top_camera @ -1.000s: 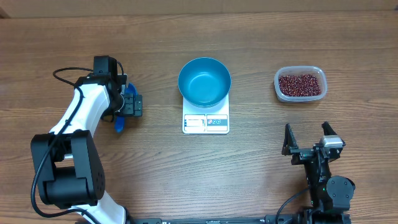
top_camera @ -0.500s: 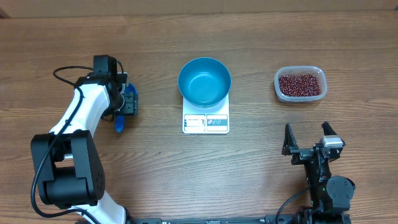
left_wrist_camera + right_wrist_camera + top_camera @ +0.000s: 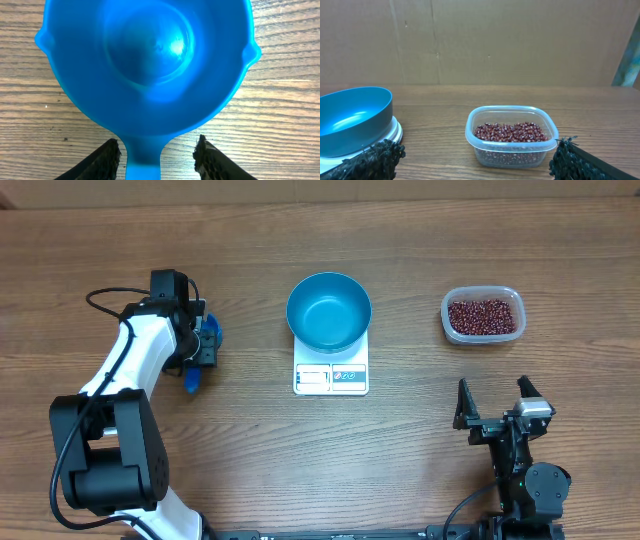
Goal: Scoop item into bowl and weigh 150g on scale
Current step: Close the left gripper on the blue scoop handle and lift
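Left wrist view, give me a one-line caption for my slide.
Left hand poised over an empty blue scoop on the wooden table, fingers either side of its handle.

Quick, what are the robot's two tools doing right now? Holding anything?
The left tool is open, one finger on each side of the blue scoop handle, not gripping it.
The right tool is open, holding nothing.
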Controlling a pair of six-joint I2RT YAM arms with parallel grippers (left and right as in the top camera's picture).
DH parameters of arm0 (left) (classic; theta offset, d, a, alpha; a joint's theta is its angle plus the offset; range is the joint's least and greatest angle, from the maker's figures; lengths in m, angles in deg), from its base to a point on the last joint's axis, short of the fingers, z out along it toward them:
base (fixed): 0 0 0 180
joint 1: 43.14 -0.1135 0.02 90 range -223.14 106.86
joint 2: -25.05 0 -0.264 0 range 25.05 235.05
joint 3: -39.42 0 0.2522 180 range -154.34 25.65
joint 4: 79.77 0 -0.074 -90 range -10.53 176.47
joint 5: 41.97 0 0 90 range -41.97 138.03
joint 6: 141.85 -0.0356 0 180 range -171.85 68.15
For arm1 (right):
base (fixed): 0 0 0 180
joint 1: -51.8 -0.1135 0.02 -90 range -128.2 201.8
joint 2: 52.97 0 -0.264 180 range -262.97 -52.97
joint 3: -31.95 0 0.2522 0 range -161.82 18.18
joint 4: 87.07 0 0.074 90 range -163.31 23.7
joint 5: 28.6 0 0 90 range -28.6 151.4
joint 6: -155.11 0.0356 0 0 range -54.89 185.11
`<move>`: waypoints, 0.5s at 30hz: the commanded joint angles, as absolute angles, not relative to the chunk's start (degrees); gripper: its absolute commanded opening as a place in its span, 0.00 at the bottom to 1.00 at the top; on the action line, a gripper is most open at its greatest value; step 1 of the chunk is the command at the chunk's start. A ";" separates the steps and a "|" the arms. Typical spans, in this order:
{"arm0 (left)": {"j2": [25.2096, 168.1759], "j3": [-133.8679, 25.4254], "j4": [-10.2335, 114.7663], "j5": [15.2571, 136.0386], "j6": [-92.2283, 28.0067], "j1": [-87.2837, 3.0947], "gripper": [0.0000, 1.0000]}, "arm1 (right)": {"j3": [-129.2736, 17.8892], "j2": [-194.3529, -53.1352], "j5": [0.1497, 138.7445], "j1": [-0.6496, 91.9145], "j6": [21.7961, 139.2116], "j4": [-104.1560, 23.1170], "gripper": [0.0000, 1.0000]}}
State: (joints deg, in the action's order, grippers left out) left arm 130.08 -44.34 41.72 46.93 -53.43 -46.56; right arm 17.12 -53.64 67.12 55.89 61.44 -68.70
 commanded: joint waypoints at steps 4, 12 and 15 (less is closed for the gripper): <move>130.69 -43.82 41.70 47.61 -53.56 -46.89 0.45 | 17.71 -53.14 67.08 56.05 61.18 -68.90 1.00; 130.69 -43.82 41.63 47.58 -53.54 -46.87 0.34 | 17.71 -53.14 67.08 56.05 61.18 -68.90 1.00; 130.69 -43.82 41.46 47.61 -53.54 -46.89 0.32 | 17.71 -53.14 67.08 56.05 61.18 -68.90 1.00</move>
